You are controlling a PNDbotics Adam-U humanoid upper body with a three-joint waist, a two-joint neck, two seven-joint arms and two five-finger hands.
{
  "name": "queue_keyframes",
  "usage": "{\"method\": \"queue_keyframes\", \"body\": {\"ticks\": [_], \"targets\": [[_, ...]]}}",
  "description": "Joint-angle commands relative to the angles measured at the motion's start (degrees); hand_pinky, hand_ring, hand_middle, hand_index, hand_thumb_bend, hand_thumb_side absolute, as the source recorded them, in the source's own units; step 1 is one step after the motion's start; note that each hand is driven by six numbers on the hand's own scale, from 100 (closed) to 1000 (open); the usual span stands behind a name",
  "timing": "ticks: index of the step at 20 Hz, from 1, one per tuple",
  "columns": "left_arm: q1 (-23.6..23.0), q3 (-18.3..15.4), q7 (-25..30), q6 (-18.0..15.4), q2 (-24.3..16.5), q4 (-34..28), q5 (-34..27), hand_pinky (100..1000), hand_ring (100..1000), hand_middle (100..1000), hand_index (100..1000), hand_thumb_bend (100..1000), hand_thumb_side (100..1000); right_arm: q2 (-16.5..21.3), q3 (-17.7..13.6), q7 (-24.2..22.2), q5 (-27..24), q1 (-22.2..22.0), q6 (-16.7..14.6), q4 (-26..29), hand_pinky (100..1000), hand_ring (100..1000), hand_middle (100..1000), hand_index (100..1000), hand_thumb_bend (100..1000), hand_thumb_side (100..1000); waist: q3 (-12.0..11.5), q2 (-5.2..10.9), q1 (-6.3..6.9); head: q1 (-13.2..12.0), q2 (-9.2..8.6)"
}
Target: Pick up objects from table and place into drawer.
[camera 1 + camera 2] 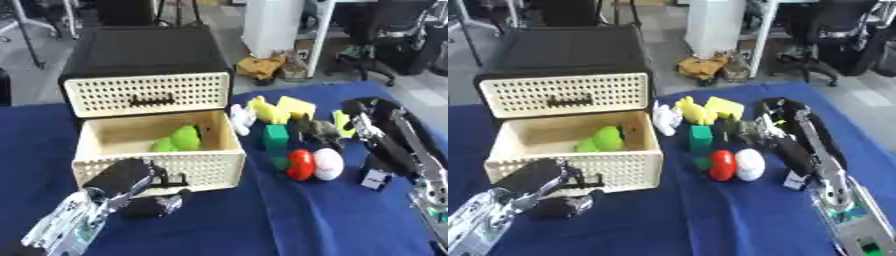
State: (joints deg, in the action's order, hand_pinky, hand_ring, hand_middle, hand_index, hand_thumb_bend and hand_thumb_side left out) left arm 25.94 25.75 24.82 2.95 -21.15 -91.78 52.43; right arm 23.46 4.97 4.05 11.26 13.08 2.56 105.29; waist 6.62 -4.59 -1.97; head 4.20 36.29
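Blue-covered tabletop (262, 225). Cream perforated drawer unit with black top (144, 50) at the far left; upper drawer (149, 94) closed, lower drawer (157, 145) pulled out toward the camera. Inside lower drawer: green rounded item (179, 139) against the back right area.

Left hand (131, 185) low at the left, just in front of the open drawer's front panel, by its handle; fingers curled, dark thumb or finger tip (166, 205) pointing right over the cloth. Lower drawer's handle held.

Cluster of objects right of the drawer: white piece (241, 119) touching the drawer's right corner, yellow pieces (280, 110) behind, green block (276, 137) in the middle, red rounded item (300, 165) and white egg-shaped item (328, 164) side by side in front, touching.

Right hand (765, 127) at the far end of the cluster, beside a dark item (325, 132) and a yellow-green piece (341, 122). Its fingers are apart along their length; cannot tell whether the tips are clamped on anything.
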Motion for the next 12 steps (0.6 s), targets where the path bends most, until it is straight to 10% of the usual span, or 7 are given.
{"method": "queue_keyframes", "body": {"ticks": [1,12], "targets": [[-0.01,1.12,1.26,-0.21,-0.13,-3.14,-2.17,100,100,100,627,355,1000,1.14,-0.58,0.09,-0.03,0.45,-0.08,0.82,430,551,623,727,100,752,0.08,0.6,0.05,0.2,0.52],[-1.41,0.94,2.85,0.83,-0.86,-6.87,-4.1,100,100,100,636,348,1000,1.17,-0.59,0.08,0.0,0.37,-0.08,0.8,430,551,623,727,100,753,-0.03,0.68,0.12,0.4,0.64]]}}
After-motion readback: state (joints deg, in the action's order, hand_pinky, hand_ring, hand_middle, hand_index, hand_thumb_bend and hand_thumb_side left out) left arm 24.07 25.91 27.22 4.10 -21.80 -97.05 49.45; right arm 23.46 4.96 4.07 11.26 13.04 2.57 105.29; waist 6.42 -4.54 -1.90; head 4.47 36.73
